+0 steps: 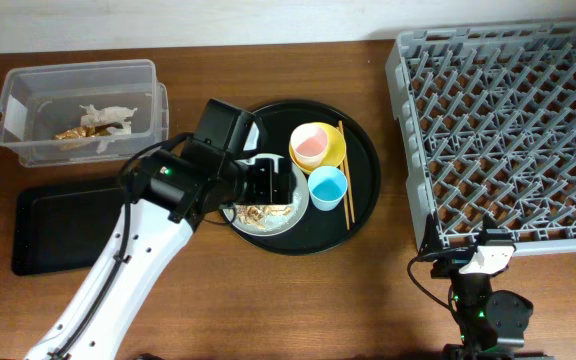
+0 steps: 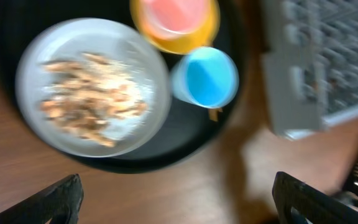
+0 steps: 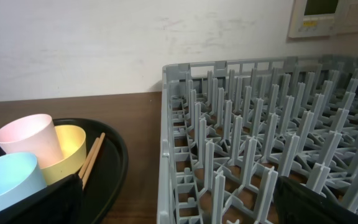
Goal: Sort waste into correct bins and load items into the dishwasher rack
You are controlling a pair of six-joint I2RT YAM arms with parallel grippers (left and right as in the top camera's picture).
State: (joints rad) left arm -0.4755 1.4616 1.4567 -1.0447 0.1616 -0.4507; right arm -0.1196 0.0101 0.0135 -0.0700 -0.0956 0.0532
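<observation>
left gripper (image 2: pixel 178 198): jaws wide apart, holding nothing, hovering over the round black tray (image 2: pixel 182 132).
plate (image 2: pixel 27 68): below, ahead-left of the jaws; food scraps (image 2: pixel 89 99) heaped on it.
step: likely scraps pickup to drop in the clear box.
grip: take the scraps, clear of the blue cup (image 2: pixel 207 78) just right of the plate.
right gripper (image 3: pixel 179 208): jaws apart, holding nothing; dishwasher rack (image 3: pixel 260 124) ahead-right.

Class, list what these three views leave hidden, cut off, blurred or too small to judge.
Overhead: the left arm covers much of the plate.
Overhead: items inside the clear box are too small to identify.
Left wrist: blur smears the food scraps; the blue cup hides the chopsticks except a tip.
Right wrist: frame edges cut off the dishwasher rack.
</observation>
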